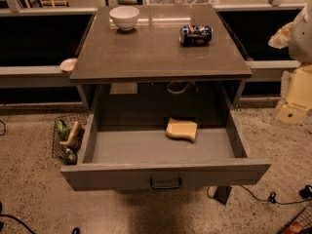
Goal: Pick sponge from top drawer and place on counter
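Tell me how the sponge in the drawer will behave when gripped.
The sponge looks soft, so it will probably squash under the jaws. Lying flat in the top drawer, it likely slides rather than rolls. The gripper hangs at the right edge, clear of it.

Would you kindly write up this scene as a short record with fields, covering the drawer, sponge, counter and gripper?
top drawer: pulled fully open, front panel and dark handle toward the camera
sponge: lying flat on the drawer floor, near the back, right of centre
counter: holds a white bowl at back left and a blue can on its side at back right
gripper: at the right edge of view, outside the drawer, apart from the sponge
wire basket: left of the drawer, items inside
progress: sponge not yet picked
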Robot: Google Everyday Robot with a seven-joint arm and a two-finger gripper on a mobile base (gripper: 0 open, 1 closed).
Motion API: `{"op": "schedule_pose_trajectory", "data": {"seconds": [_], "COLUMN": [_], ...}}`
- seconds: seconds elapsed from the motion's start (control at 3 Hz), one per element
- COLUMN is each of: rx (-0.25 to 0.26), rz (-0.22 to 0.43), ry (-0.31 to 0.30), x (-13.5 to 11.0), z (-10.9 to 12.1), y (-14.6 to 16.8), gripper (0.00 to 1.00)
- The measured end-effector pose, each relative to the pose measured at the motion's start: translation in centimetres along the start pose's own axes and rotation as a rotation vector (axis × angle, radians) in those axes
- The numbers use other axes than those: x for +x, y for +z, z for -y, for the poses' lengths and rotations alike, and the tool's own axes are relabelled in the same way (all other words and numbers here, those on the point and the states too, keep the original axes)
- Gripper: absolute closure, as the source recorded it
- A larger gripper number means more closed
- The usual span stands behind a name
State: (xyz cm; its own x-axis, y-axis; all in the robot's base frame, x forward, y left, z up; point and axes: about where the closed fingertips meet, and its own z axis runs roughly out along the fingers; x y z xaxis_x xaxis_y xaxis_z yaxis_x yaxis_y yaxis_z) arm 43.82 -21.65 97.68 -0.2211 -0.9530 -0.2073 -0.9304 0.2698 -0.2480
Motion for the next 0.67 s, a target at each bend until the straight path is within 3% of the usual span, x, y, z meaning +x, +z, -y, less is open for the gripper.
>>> {"op": "schedule_pose_trajectory", "data": {"seconds": [0.33,0.67], "rx": [0.000,0.014], "rz": [0.000,0.057], "ry": [0.000,0.012], "x": [0.0,-0.4], "z": [0.0,0.5], "y": [0.0,1.7], "gripper": [0.00,0.00]}}
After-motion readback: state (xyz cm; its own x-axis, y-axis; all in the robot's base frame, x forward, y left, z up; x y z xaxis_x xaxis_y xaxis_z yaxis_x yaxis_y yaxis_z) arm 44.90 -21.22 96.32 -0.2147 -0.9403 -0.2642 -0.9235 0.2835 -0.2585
